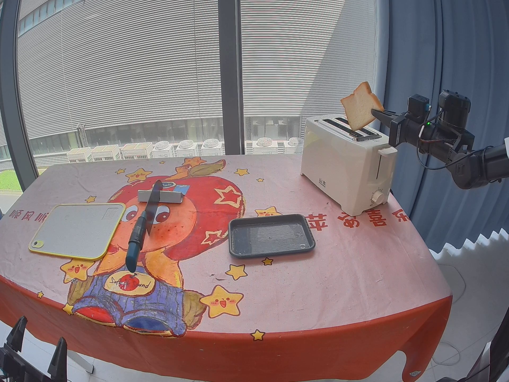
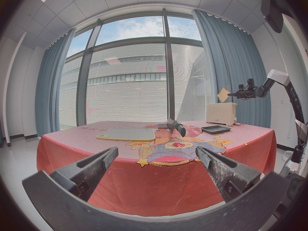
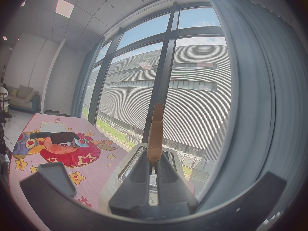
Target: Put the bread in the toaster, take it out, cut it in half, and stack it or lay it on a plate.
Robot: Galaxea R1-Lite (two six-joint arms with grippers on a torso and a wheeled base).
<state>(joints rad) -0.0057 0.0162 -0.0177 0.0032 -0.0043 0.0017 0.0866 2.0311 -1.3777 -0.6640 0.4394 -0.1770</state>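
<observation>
A tan slice of bread (image 1: pixel 361 105) hangs tilted just above the slots of the cream toaster (image 1: pixel 347 161) at the table's far right. My right gripper (image 1: pixel 377 114) is shut on the slice's lower corner; edge-on, the bread (image 3: pixel 155 135) rises from its fingers (image 3: pixel 138 174) over the toaster (image 3: pixel 128 167). A dark rectangular plate (image 1: pixel 271 234) lies in front of the toaster. The knife (image 1: pixel 142 224) with a blue handle rests on a small stand (image 1: pixel 159 196) beside the cutting board (image 1: pixel 77 230). My left gripper (image 2: pixel 157 164) is open, low in front of the table's near edge.
The table carries a pink cartoon-print cloth (image 1: pixel 328 287) with a red skirt. A window with a dark mullion (image 1: pixel 230 64) stands behind it, and blue curtains (image 1: pixel 445 43) hang close behind the toaster and my right arm.
</observation>
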